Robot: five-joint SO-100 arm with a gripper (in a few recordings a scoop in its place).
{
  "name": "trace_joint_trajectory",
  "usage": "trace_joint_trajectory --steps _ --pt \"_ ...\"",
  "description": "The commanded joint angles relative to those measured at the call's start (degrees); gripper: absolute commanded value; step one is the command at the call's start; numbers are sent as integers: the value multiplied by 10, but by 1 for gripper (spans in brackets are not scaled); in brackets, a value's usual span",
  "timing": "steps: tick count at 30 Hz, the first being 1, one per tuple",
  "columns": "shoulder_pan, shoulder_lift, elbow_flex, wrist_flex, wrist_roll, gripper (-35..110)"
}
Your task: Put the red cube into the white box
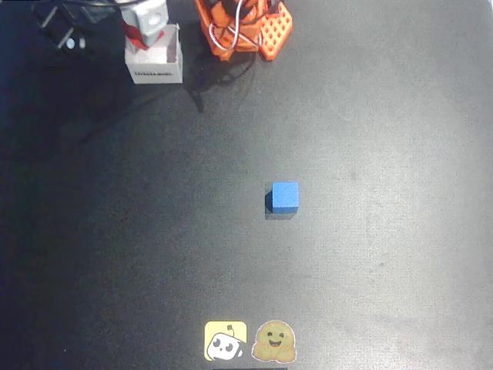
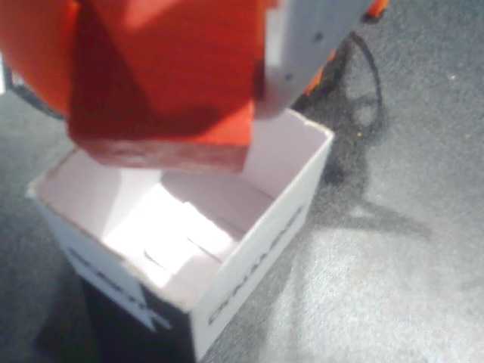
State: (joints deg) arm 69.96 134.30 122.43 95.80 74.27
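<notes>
Red cube [image 2: 162, 83] sits clamped in my gripper [image 2: 170, 72], hanging right over the open white box [image 2: 249, 261], its lower edge just above the rim in the wrist view. From overhead, my gripper [image 1: 146, 27] is over that box [image 1: 156, 72] at the table's far left, and the blue cube [image 1: 285, 196] lies well apart, mid-table.

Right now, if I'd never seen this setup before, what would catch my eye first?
Probably the red cube looming large in the wrist view, held in the gripper just above the open white box. In the overhead view, the blue cube sits alone mid-table on the dark surface, with two cartoon stickers at the bottom edge and the orange arm base at the top.
</notes>
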Motion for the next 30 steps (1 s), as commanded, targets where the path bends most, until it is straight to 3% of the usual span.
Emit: trace_joint_trajectory --steps 1,7,12,17,22,30 --pt "-8 3 -11 1 -3 19" --pt "-11 4 -12 -2 -8 23" --pt "-12 8 -23 -15 -33 0" --pt "-64 7 -66 -63 -117 0" --pt "-250 -9 -115 -127 -123 0" --pt "-550 -55 -97 -287 -39 0"
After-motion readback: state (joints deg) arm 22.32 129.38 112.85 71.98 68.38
